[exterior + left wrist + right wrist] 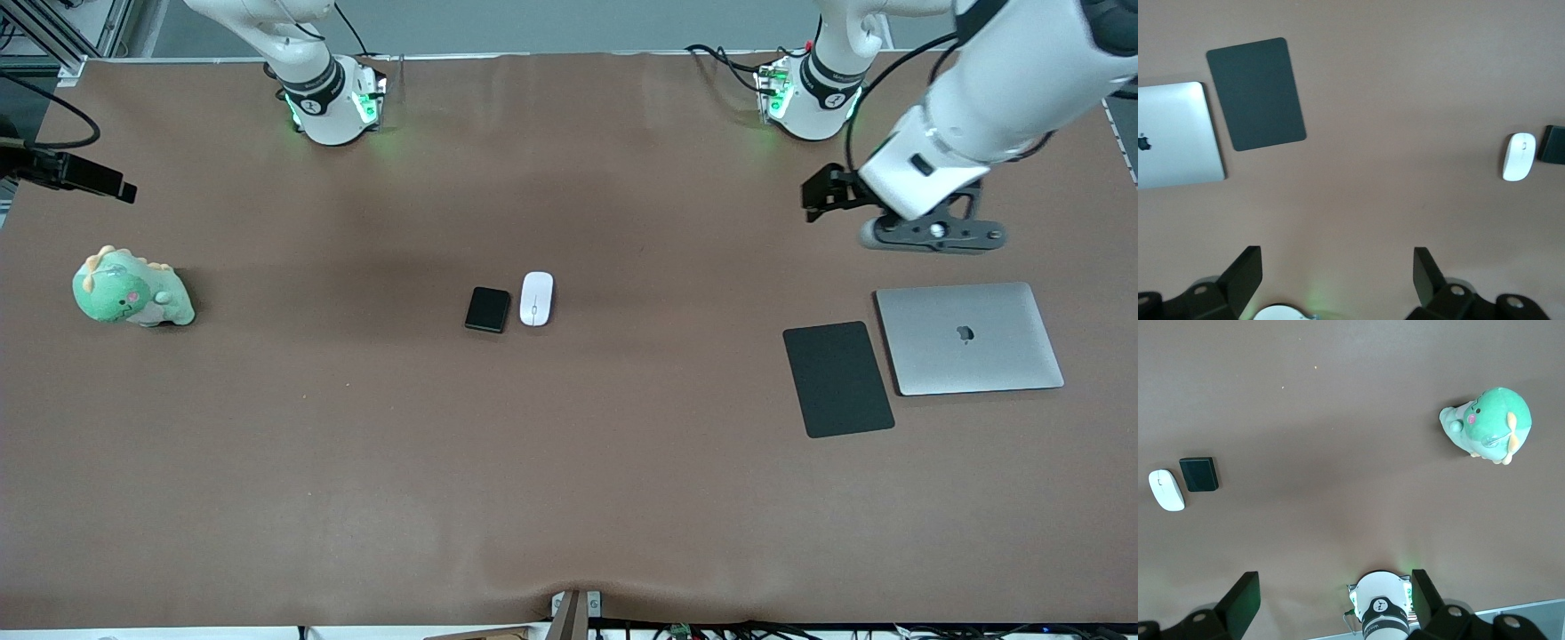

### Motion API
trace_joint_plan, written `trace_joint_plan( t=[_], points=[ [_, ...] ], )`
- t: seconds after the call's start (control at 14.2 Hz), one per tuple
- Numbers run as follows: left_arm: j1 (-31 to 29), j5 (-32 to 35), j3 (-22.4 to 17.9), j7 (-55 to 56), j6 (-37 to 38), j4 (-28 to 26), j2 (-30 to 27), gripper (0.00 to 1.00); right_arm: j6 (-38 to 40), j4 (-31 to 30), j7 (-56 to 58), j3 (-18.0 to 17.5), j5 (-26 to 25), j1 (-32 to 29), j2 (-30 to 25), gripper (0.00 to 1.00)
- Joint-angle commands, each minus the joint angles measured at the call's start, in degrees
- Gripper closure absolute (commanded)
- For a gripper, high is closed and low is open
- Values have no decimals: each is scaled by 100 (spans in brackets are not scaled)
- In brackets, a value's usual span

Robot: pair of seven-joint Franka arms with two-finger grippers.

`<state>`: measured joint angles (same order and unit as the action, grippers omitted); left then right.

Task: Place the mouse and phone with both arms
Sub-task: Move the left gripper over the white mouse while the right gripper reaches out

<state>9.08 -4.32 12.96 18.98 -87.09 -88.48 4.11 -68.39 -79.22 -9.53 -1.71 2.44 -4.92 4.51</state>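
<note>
The white mouse (536, 299) and the small black phone (488, 309) lie side by side, a small gap apart, at the middle of the brown table, the phone toward the right arm's end. Both show in the left wrist view, mouse (1519, 157) and phone (1553, 145), and in the right wrist view, mouse (1167, 490) and phone (1199, 474). My left gripper (818, 191) hangs open and empty over bare table near its base (1338, 257). My right gripper (1335, 580) is open and empty, high over the table; the front view shows part of it at the top left.
A black mouse pad (837, 379) and a closed silver laptop (969, 338) lie toward the left arm's end. A green plush dinosaur (132, 291) sits toward the right arm's end. My right gripper juts in at that edge.
</note>
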Motion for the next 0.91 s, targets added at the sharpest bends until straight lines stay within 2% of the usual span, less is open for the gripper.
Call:
trace_joint_plan(
  t=[0.0,0.28,0.63,0.84],
  points=[
    [-11,-86,451,622,-202,138,274,0,18,4,39,-31,11,-27,6,0],
    [93,-43,1023,1405,-676,120,512,0,1,-5,39,-31,11,0,145,0],
    [866,28,1033,2231,-1256,129,898,0,-148,-32,74,-40,37,0,471,0],
    [1463,554,1042,2872,-1678,146,1319,0,-157,-49,74,-49,37,87,603,0]
  ],
)
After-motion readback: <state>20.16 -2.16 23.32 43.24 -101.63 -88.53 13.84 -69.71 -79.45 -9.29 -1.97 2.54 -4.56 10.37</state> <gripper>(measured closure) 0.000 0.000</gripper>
